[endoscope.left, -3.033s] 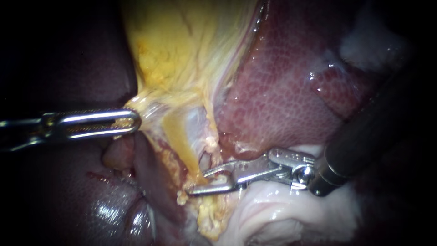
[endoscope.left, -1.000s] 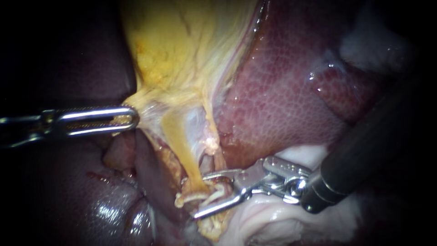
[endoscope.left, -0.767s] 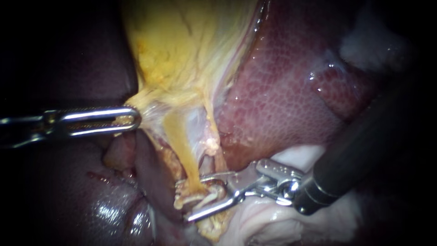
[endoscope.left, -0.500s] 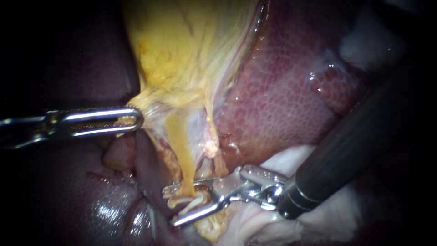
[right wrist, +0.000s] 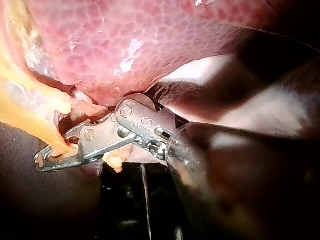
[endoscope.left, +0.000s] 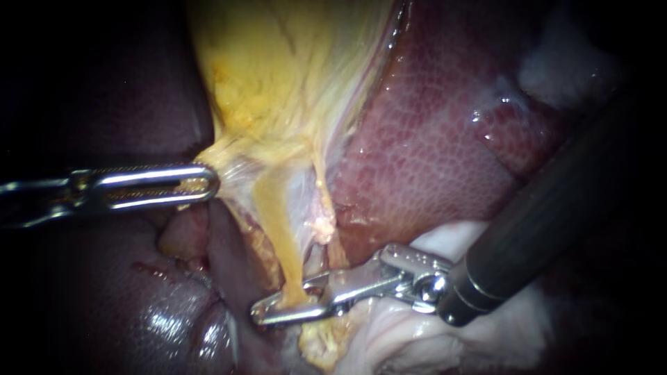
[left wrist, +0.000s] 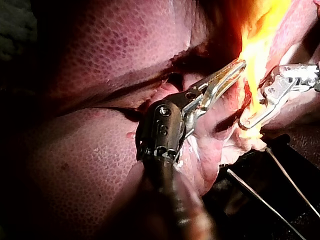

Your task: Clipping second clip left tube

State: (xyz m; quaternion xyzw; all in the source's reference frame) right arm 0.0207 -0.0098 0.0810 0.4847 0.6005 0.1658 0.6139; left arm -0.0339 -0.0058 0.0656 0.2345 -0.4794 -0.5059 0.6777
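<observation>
Starting at the right instrument (endoscope.left: 260,314): its pincer is squeezed together on the left tube (endoscope.left: 274,229), the thick yellow one. The tube runs down from the gallbladder (endoscope.left: 278,69) and crosses between the two jaws a little back from the tip, so a short bit of metal pokes out past it. The right wrist view shows the same thing, with the yellow strand dropping straight into the closed pincer (right wrist: 45,159). If there's a clip in there, the metal hides it.

Room-wise it's pretty tight. The liver (endoscope.left: 431,153) sits just beside the pincer's upper jaw, and pale whitish tissue (endoscope.left: 417,344) lies right under the hinge and shaft. A ragged yellow stub of tissue hangs just under the jaws where the tube crosses. Past the tip there's only darker liver surface, with a small gap before it.

Further out, the left instrument (endoscope.left: 207,184) has its pincer pressed onto the gallbladder's lower edge, well apart from the right one, and the tube is stretched taut between the two. The left wrist view shows that pincer (left wrist: 232,70) nipping tissue, with the right one just ahead of it.

Count: two instruments and two strands, the thick yellow left tube plus a thinner pale strand (endoscope.left: 322,201) beside it, which lies outside the pincer.
</observation>
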